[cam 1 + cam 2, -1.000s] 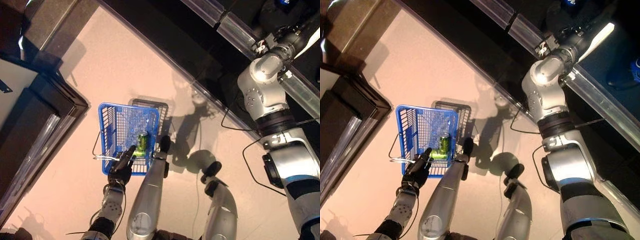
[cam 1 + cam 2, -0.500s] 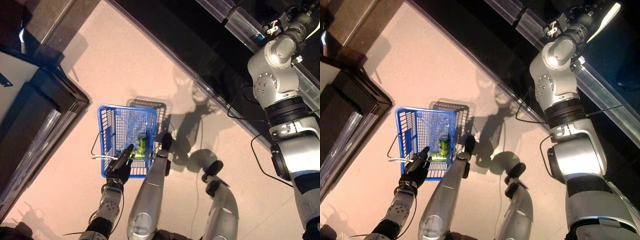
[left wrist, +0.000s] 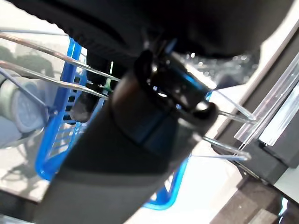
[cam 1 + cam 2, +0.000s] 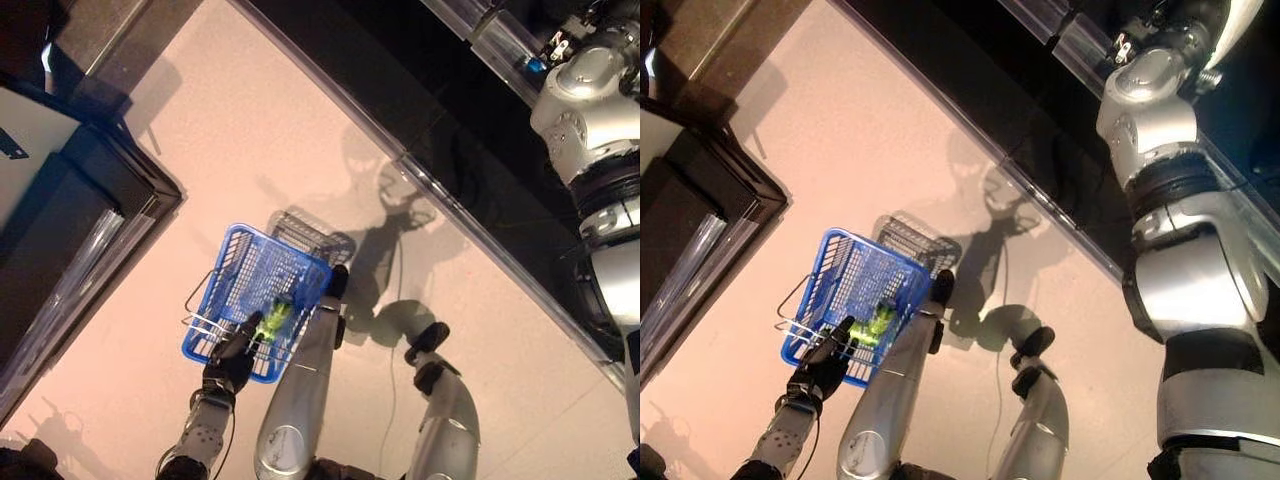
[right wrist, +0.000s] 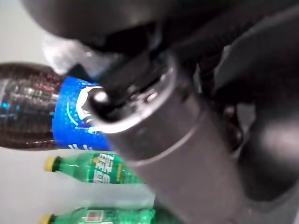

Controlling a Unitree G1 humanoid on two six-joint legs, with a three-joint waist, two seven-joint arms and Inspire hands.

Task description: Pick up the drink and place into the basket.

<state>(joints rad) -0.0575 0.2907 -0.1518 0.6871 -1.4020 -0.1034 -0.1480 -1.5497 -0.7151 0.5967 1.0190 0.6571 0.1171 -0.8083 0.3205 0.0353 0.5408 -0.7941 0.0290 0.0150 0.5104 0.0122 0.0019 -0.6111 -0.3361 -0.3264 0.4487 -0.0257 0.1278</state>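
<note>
The blue basket [image 4: 250, 300] hangs by its thin wire handles [image 3: 51, 63] from my left hand [image 4: 232, 358], which is shut on them low at the left. A green can [image 4: 277, 318] lies inside the basket. My left hand also shows in the left wrist view [image 3: 140, 121], with the basket's blue wall [image 3: 63, 121] behind it. My right arm reaches up to the upper right. My right hand [image 5: 159, 130] is open and holds nothing, close to a dark cola bottle with a blue label [image 5: 42, 112] and green bottles [image 5: 93, 170] on a shelf.
A dark cabinet [image 4: 70, 220] stands at the left. A dark shelf unit with a clear rail [image 4: 490, 235] runs diagonally across the upper right. Pale floor [image 4: 230, 150] lies between them.
The blue basket has swung and turned to a diagonal, with the can still in it. My right arm has moved further up and to the right.
</note>
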